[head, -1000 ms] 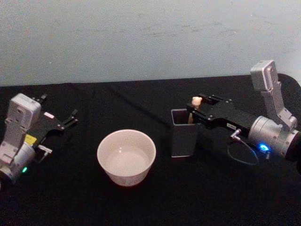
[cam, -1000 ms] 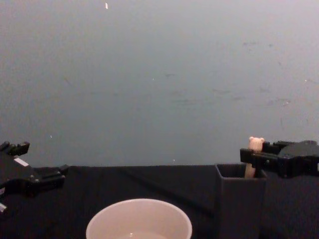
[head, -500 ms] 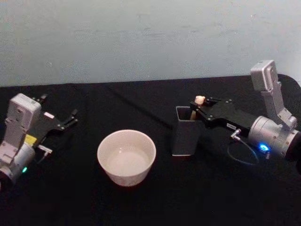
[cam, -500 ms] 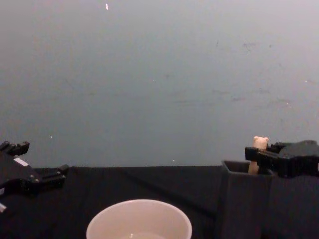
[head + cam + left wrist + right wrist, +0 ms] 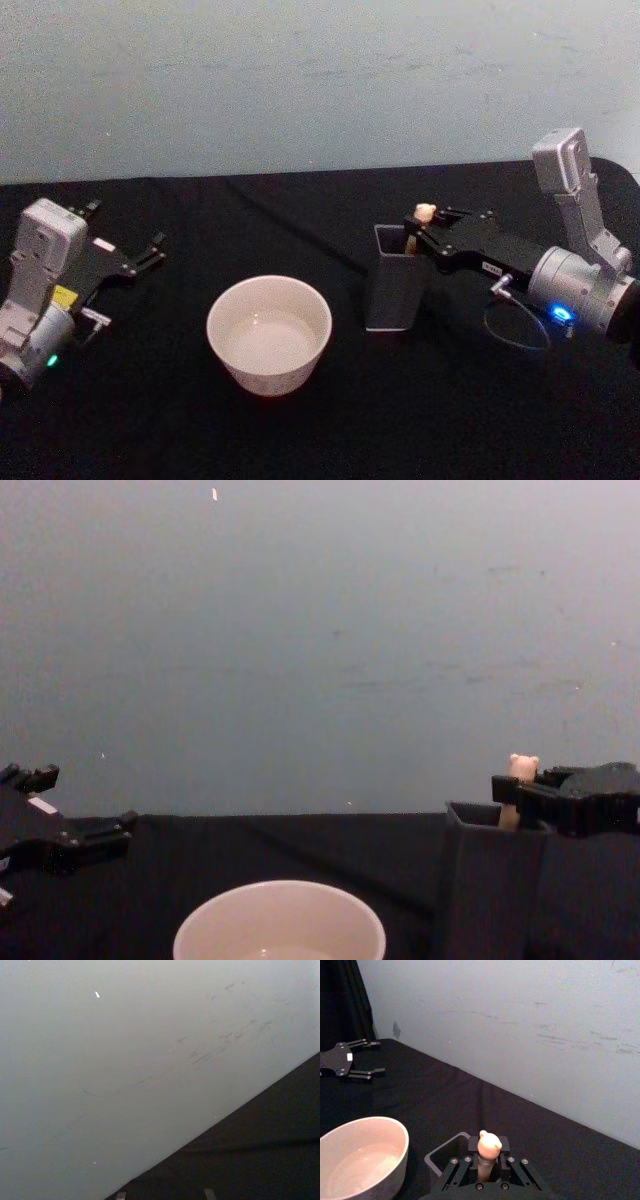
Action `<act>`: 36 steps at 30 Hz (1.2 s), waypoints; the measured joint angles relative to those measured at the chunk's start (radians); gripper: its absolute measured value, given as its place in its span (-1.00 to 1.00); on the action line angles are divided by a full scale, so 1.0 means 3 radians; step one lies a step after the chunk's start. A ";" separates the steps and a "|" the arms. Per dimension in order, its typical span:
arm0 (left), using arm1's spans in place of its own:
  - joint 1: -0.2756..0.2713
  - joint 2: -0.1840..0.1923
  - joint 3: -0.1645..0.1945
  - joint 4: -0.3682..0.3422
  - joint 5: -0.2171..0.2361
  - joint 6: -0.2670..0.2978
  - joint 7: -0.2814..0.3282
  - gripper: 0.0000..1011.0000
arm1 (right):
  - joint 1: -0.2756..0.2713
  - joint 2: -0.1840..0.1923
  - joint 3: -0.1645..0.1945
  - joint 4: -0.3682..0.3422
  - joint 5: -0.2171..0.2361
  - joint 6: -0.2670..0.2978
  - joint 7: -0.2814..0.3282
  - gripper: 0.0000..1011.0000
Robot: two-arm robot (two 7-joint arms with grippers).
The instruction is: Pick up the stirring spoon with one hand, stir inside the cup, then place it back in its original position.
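Head view, step: you're at the pick-up. The right gripper [image 5: 415,234] is clamped on the stirring spoon [image 5: 424,212] just under the bear head, and the spoon is not yet lifted out.
Head view, spoon: it stands in the dark grey holder [image 5: 392,290], right of the desk's [image 5: 150,410] middle. The cup [image 5: 268,372] sits nearer the front edge, apart from the holder.
Head view, left gripper [image 5: 150,250]: parked near the left edge, fingers apart.
Left wrist view: you get the wall [image 5: 125,1050] and a dark corner of desk.
Right wrist view: both fingers press the cream handle, and the holder's mouth lies directly below.
Chest view: the bear head pokes up above the holder's rim at the right. The cup's rim shows at the front edge.
Next move: I'd judge a straight pull upward. The bowl must clear the mouth before you swing towards the cup, or the holder may tip.
Change from a second ago: the holder's mouth and the spoon head have slid slightly towards the right edge, and the holder now looks a touch tilted. The cup and left gripper are unchanged.
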State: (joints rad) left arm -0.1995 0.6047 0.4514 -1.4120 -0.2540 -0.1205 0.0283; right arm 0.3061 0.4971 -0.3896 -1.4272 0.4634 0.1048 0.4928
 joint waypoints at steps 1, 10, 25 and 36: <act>0.0000 0.0000 0.0000 0.0000 0.0000 0.0000 0.0000 0.98 | -0.0001 0.0004 0.0002 -0.0008 0.0008 0.0013 0.0000 -0.55; 0.0000 0.0000 0.0000 0.0000 0.0000 0.0000 0.0000 0.98 | -0.0052 0.0074 0.0069 -0.0241 0.0241 0.0359 -0.0037 -0.55; 0.0000 0.0000 0.0000 0.0000 0.0000 0.0000 0.0000 0.98 | -0.0097 0.0169 0.0151 -0.0469 0.0501 0.0479 -0.0198 -0.55; 0.0000 0.0000 0.0000 0.0000 0.0000 0.0000 0.0000 0.98 | -0.0071 0.0176 0.0240 -0.0611 0.0649 0.0417 -0.0325 -0.55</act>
State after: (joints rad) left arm -0.1995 0.6047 0.4514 -1.4120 -0.2540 -0.1206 0.0283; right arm 0.2847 0.5499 -0.3176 -1.6105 0.6581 0.2299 0.3953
